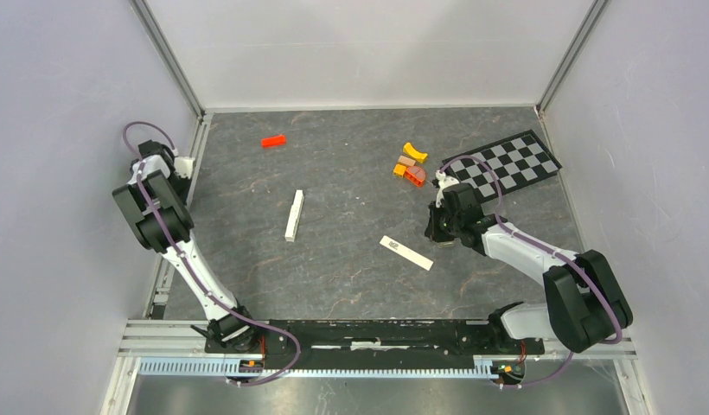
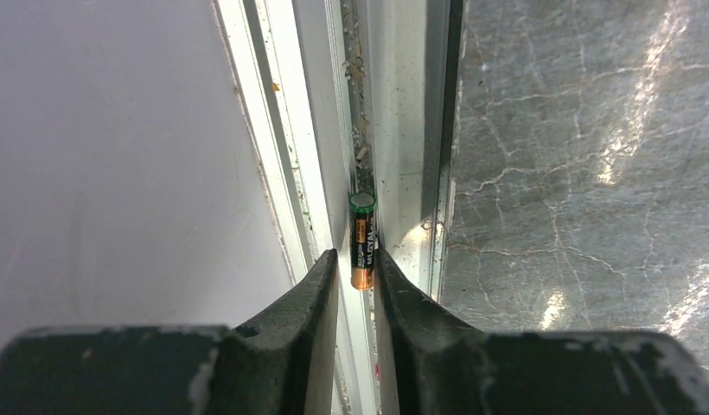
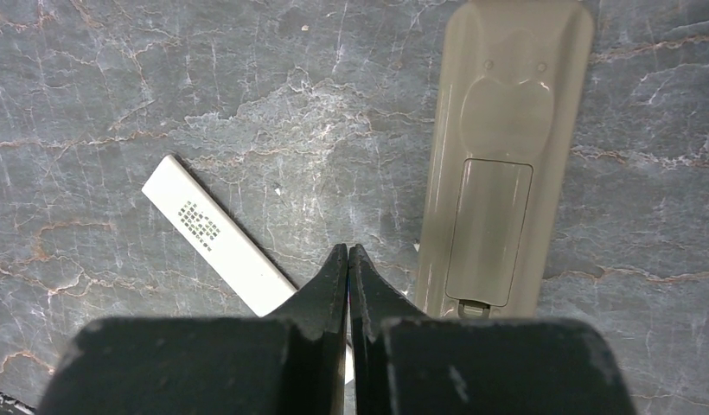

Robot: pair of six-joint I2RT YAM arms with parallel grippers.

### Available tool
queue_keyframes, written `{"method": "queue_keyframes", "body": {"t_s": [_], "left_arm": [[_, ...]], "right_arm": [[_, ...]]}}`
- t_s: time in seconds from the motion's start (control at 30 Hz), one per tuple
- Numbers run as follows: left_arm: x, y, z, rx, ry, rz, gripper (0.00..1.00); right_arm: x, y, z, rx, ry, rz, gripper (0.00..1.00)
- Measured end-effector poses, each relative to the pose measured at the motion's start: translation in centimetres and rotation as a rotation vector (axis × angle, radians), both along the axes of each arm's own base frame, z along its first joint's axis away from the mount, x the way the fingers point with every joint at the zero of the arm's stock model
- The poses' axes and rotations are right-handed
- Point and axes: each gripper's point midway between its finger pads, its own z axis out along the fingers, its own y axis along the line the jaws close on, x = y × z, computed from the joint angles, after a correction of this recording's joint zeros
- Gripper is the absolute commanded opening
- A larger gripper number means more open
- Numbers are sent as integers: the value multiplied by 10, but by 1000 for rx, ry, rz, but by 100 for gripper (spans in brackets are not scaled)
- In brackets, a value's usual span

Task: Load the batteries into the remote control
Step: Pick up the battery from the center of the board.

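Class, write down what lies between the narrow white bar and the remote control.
In the right wrist view, the shut right gripper shows between the white bar and the remote control; the rest of the gap is bare table.

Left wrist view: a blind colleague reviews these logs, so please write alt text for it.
A small battery with a green cap and orange-black label lies in a groove of the metal rail, its near end between the dark tips of the left gripper; whether it is pinched is unclear. Grey marbled table lies right, a pale wall left.
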Motion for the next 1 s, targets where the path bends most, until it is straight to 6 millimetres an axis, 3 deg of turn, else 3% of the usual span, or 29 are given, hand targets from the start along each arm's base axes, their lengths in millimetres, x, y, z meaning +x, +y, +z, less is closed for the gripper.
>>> {"method": "queue_keyframes", "body": {"t_s": [0.23, 0.57, 1.0], "left_arm": [[0, -1, -1, -27, -3, 2, 22], [0, -3, -1, -38, -2, 1, 5], [6, -6, 2, -67, -19, -3, 2]], "right_arm": [[1, -2, 0, -7, -3, -10, 4], [3, -5, 0, -14, -8, -19, 3], [2, -8, 2, -10, -19, -28, 3]]}}
